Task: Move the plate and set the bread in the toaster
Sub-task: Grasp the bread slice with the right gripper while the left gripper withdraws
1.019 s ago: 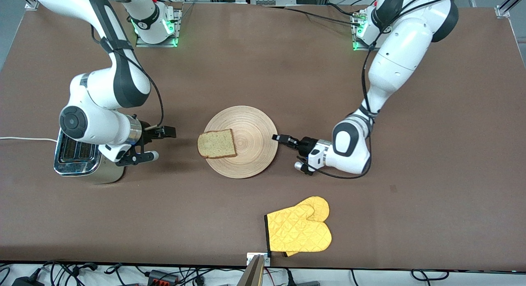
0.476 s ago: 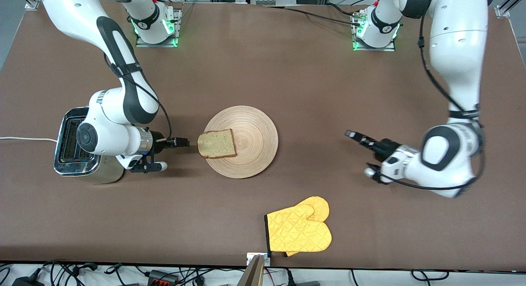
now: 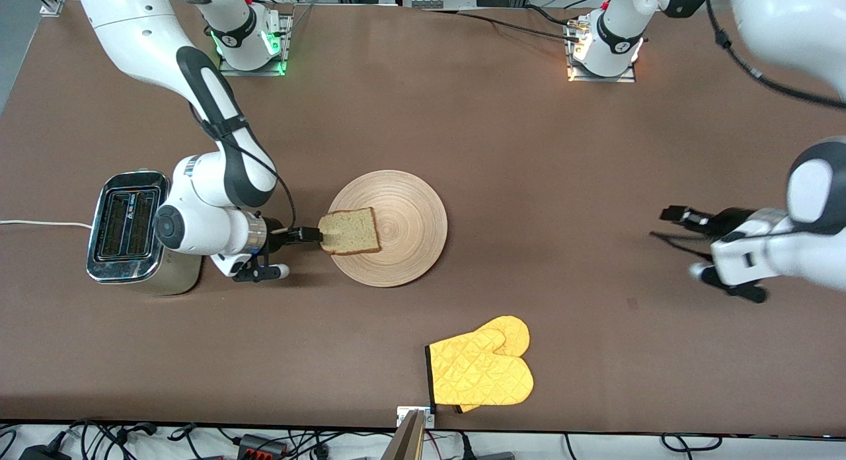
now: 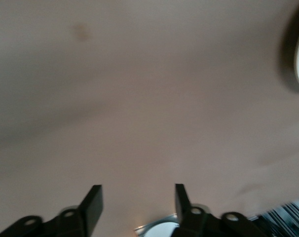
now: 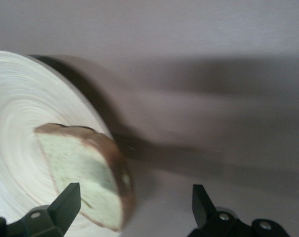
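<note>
While closing in on the bread w/ the right tool, staying level w/ the slice's overhanging crust edge, toward the right arm's end of the bench. Right tool's fingers standing wide apart, empty; slice sitting partly between them in the right wrist view, not clamped yet. Advising: sliding in a bit deeper so both pads bracket the crust, closing gently bc soft bread probably crushing or tearing under a hard pinch, lifting straight up w/o dragging the plate. Bread resting on the plate, hanging over its rim on the toaster's side. Toaster sitting close to the right arm's wrist, slots facing up, apparently empty. Left tool hanging over bare bench toward the left arm's end, well apart from the plate, fingers parted, holding nothing; left arm on the move. Counting: 1 plate, 1 bread slice, 1 toaster w/ 2 slots, 1 pair of yellow oven mitts nearer the front camera, 2 arms.
</note>
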Robot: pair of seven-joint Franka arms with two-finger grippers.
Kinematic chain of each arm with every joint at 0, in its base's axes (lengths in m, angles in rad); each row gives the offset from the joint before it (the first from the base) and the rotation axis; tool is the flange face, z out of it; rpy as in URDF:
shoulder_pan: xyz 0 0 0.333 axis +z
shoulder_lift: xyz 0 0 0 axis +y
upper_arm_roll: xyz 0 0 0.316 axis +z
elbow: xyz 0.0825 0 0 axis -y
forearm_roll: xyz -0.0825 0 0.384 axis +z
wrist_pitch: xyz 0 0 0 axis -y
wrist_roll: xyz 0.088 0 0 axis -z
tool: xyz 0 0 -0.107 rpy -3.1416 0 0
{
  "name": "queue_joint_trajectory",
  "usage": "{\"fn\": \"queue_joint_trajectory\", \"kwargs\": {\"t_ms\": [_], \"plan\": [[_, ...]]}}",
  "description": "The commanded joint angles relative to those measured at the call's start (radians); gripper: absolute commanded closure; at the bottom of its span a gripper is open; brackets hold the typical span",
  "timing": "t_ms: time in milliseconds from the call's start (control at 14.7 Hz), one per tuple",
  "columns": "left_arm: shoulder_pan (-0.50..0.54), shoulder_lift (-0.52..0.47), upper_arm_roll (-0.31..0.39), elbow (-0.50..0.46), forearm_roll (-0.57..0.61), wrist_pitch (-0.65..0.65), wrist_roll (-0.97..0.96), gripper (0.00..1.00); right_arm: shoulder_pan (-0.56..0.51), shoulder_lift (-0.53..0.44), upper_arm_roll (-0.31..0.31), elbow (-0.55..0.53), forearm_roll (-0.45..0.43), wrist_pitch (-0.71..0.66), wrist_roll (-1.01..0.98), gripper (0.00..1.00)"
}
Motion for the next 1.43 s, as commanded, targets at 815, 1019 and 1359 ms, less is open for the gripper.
{"fn": "queue_joint_trajectory", "kwargs": {"t_ms": [815,1019,1359], "plan": [[-0.056,-0.585,-0.277,-0.659,0.267,0.302,-0.283,0.00,0.017,0.043,0.015,0.010,0.058,0.014,-0.046,0.39],[-0.064,-0.591,-0.327,-0.664,0.267,0.238,-0.364,0.00,0.019,0.040,0.015,0.013,0.057,0.010,-0.048,0.57],[-0.074,-0.574,-0.505,-0.698,0.320,0.207,-0.595,0.00,0.016,0.037,0.014,0.032,0.055,0.005,-0.060,0.72]]}}
